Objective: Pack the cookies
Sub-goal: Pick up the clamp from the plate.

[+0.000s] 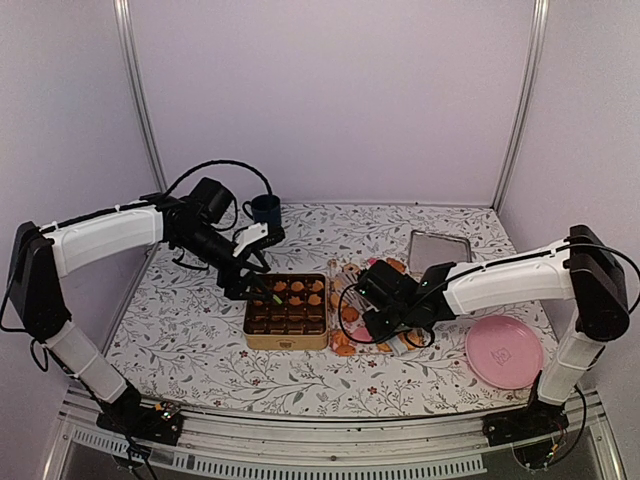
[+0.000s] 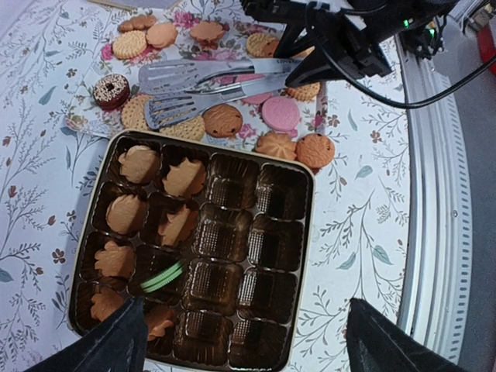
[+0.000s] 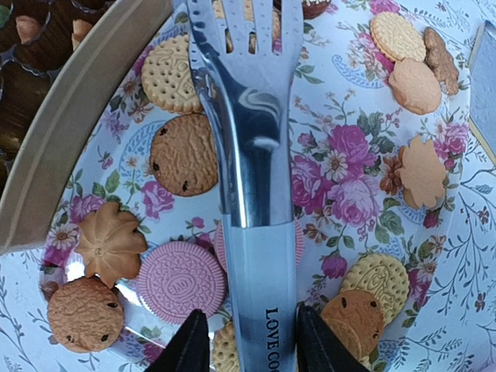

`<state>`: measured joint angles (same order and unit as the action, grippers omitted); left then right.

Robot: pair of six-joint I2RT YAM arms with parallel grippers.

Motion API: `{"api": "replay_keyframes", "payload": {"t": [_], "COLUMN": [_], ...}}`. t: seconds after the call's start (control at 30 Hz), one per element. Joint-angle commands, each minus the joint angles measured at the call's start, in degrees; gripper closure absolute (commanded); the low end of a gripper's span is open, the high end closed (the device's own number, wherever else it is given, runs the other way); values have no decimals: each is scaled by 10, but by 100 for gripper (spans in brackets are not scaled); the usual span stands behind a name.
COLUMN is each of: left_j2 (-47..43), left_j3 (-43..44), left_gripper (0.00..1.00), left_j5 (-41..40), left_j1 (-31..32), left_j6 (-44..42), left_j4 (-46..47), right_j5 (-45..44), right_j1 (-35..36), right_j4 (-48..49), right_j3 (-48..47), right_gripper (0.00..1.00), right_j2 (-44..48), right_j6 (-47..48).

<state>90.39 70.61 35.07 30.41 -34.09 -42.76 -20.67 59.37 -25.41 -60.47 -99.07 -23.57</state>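
My left pincer (image 2: 244, 319) hung released above the far end of the cookie box (image 2: 267, 294), its two fingers (image 2: 116, 341) spread wide with nothing between them. The box stood on the desk (image 1: 200, 350), and its brown insert was only partly filled. Golden cookies (image 2: 139, 164) sat in the cells of the two left columns in my left wrist view, one to a cell. A green cookie (image 2: 163, 277) stood on edge in a cell close to my left finger. The other cells held nothing.

Just beside the box lay a flowered tray (image 3: 341, 178), and the rest of the cookies were scattered loose on it: golden ones, two pink ones and a dark ring-shaped one (image 2: 112, 90). A pair of metal tongs (image 3: 248, 155) stretched over that tray, above the cookies, with its slotted blades pointing toward the box.

My right pincer (image 3: 252, 318) was at the tongs' handle, one finger on each side of it. I could not tell whether it was truly clamping the handle or only flanking it.

Farther right on the desk sat a pink plate (image 1: 503, 352), a flat metal tray (image 1: 438, 250) lay behind the flowered one, and a dark mug (image 1: 266, 208) stood at the back.
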Motion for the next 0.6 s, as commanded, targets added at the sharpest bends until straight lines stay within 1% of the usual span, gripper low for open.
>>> {"api": "replay_keyframes", "payload": {"t": [0.0,0.17,0.27,0.4,0.57], "left_j2": [-13,-8,1,23,41], "left_j3": [-1,4,10,28,65], "left_gripper": [11,11,11,11,11], "left_j5": [-4,-3,2,-3,-19], "left_j1": [8,8,11,33,62], "left_j6": [-7,-9,-9,-23,-73], "left_j4": [-9,-9,-9,-16,-39], "right_j5": [-31,-31,-33,-33,-19], "right_j1": [4,4,4,3,-2], "right_j4": [-22,-18,-19,-7,5], "right_j3": [-27,-25,-23,-15,-6], "right_gripper": [67,79,89,94,97], "right_j2": [-20,-8,4,29,78], "right_j6": [-10,-10,-9,-9,2]}}
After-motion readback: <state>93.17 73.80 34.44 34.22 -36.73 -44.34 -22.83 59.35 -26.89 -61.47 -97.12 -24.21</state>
